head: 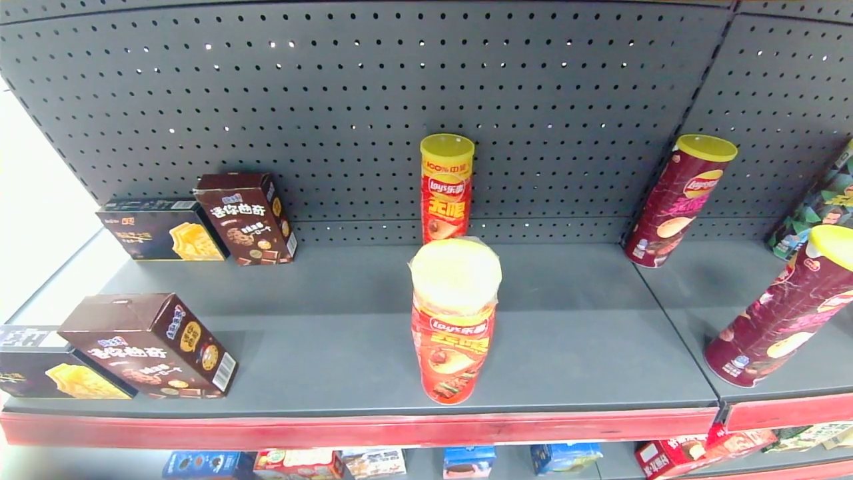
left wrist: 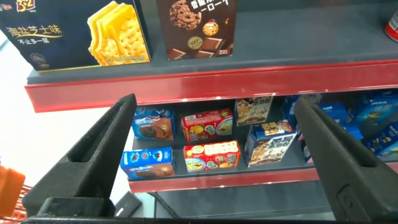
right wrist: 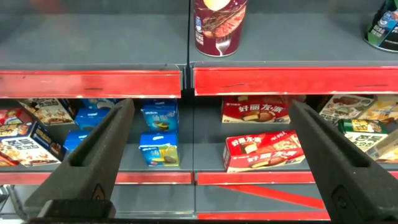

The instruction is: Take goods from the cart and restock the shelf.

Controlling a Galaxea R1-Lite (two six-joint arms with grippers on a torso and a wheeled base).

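A red chip can [head: 453, 327] with a yellow lid stands near the front of the grey shelf [head: 320, 347], and a second one [head: 445, 190] stands behind it at the pegboard. Two maroon cans [head: 676, 200] [head: 783, 313] stand to the right. Brown cookie boxes [head: 150, 347] [head: 246, 217] and dark cracker boxes [head: 160, 230] [head: 40, 363] stand on the left. My left gripper [left wrist: 214, 102] is open and empty, below and in front of the cracker box [left wrist: 81, 31]. My right gripper [right wrist: 211, 104] is open and empty, in front of the shelf lip under a maroon can [right wrist: 219, 25].
A red lip [head: 360, 430] runs along the shelf's front edge. The lower shelf holds several small boxes, blue and red [left wrist: 208, 140] [right wrist: 261, 149]. A green package [head: 810, 213] stands at the far right. Free room lies between the cans and the boxes.
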